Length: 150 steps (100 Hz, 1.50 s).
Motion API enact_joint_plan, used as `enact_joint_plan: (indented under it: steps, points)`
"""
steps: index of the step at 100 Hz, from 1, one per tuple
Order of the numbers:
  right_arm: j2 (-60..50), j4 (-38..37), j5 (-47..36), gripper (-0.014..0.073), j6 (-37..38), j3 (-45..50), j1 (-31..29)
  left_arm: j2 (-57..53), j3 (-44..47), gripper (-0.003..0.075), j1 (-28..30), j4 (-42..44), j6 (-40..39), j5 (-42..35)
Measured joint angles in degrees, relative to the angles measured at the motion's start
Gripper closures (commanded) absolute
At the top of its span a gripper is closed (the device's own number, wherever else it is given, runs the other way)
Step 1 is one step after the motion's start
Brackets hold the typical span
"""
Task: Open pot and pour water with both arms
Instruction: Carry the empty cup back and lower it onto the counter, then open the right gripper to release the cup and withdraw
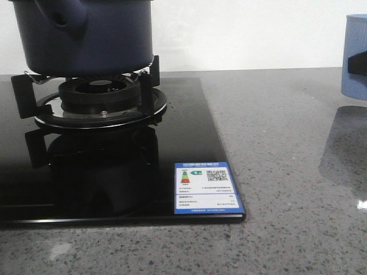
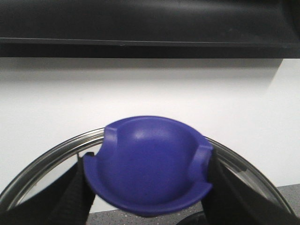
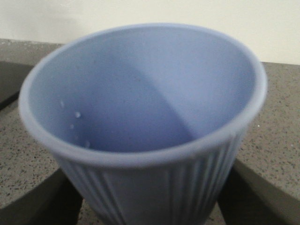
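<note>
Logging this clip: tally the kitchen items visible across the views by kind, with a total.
Pot: 1
Pot lid, blue knob and glass rim, held in the left gripper: 1
Pale blue ribbed cup, held in the right gripper: 1
Gas burner with pan support: 1
Energy label sticker: 1
Total: 5

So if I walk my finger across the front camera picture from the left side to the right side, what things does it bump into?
Pot sitting on the burner → energy label sticker on the black stove glass → bare grey countertop → pale blue cup at the right edge.
</note>
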Motion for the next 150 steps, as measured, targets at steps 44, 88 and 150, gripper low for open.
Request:
enact_joint_plan:
  steps: [44, 88, 150]
  points:
    - [0.0, -1.7, 3.0, 0.0254, -0.7, 0.0, 0.0, 0.0, 0.0, 0.0332, 0.0, 0.0, 0.0, 0.0]
    - [0.0, -2.5, 2.9, 0.0205, -0.2, 0.0, 0.0, 0.0, 0.0, 0.0332, 0.0, 0.0, 0.0, 0.0]
    - [-1.5, -2.7, 5.6, -0.0009, 8.1, 0.0, 0.0, 0.0, 0.0, 0.0332, 0.0, 0.1, 0.0, 0.0]
